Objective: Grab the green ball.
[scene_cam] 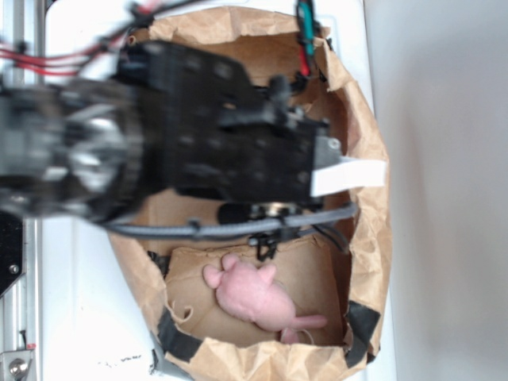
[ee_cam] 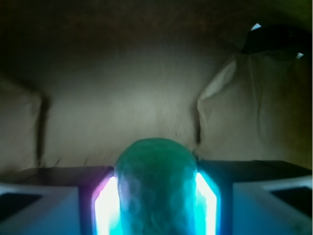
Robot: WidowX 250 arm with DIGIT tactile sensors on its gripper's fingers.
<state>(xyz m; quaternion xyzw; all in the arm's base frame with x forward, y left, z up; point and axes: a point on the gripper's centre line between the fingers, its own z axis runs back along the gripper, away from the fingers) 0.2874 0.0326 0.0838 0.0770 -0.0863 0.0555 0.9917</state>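
From the exterior view, my arm [scene_cam: 198, 135] reaches down into the paper bag [scene_cam: 369, 238], because the ball lies inside it; my own body hides the ball here. The pink plush toy [scene_cam: 258, 298] lies near the bag's lower edge, apart from me.

From the wrist view, my claw [ee_cam: 156, 205] is closed on the green ball [ee_cam: 155, 186], one lit pad touching each side of it. The ball looks round, mint-green and matte, finely dimpled.
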